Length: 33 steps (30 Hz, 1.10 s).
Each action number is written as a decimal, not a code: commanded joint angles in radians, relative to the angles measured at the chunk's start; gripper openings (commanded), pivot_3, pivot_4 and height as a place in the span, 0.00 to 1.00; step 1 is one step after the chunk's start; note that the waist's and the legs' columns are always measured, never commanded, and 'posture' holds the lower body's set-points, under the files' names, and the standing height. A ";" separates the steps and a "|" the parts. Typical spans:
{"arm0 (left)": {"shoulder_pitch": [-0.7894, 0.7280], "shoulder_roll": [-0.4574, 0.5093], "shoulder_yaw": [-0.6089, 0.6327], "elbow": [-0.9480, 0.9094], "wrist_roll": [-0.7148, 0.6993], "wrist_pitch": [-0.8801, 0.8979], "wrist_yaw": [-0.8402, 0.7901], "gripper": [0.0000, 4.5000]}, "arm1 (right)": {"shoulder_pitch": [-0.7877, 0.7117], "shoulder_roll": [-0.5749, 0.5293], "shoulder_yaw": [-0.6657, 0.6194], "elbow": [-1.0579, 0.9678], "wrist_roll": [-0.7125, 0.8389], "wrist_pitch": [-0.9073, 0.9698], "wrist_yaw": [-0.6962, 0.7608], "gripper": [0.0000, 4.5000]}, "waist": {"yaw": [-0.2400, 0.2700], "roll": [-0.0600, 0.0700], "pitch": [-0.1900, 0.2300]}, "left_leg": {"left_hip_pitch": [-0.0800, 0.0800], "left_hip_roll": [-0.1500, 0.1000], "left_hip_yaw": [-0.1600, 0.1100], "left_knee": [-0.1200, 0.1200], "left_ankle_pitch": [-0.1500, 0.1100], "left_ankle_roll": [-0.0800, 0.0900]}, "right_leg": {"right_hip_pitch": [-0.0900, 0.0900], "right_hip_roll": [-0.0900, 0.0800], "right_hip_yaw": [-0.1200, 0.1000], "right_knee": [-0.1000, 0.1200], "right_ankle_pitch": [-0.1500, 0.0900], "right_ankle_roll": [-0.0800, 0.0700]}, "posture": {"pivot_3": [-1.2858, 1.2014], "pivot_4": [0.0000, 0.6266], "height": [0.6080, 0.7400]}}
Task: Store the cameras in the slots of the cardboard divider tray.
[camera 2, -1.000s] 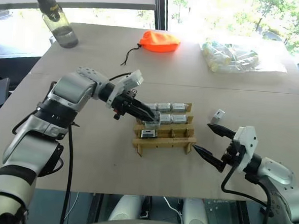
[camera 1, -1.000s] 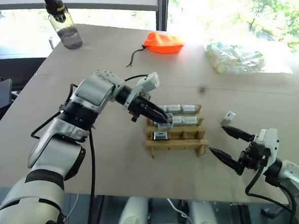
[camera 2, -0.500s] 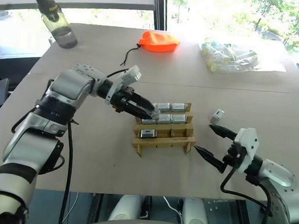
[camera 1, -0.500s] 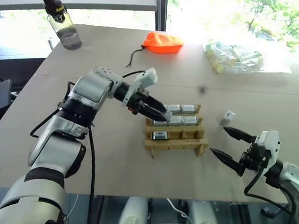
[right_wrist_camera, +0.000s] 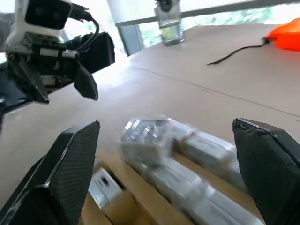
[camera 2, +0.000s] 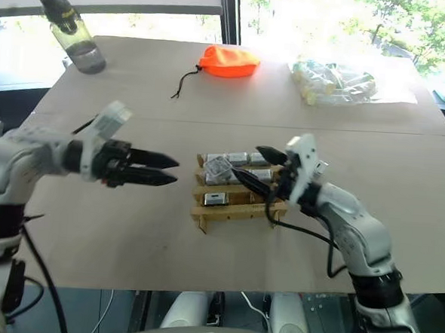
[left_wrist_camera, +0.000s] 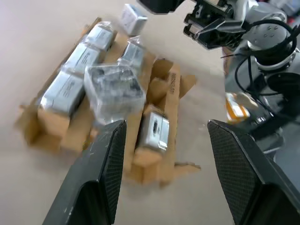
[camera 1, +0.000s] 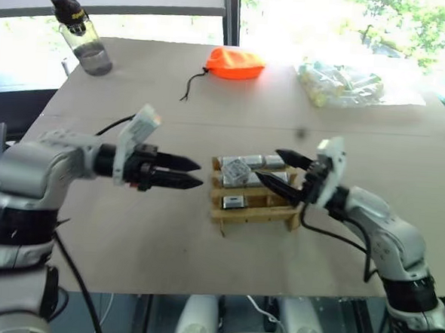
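The left gripper (camera 1: 195,174) has pulled back left of the tan cardboard tray (camera 1: 256,211) with fingers slightly apart and empty, the right gripper (camera 1: 280,171) has swung over it spread wide and empty, and boxy silver cameras (camera 1: 238,203) sit in slots, one (camera 1: 236,167) tilted on top.

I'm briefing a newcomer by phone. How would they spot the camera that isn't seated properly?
Find the cardboard divider tray mid-table. At its far left corner a camera sits tilted on top of the dividers. Its neighbours lie flat in their slots; this one is skewed and raised.
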 commanded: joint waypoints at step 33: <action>0.182 0.037 0.208 -0.227 -0.346 0.107 0.389 0.63 | -0.105 0.003 0.158 0.136 -0.263 -0.088 0.201 1.00 | -0.007 -0.002 -0.002 | 0.003 -0.001 0.001 -0.002 0.001 -0.001 | 0.001 0.000 -0.002 0.001 0.000 0.000 | 0.52 0.24 0.89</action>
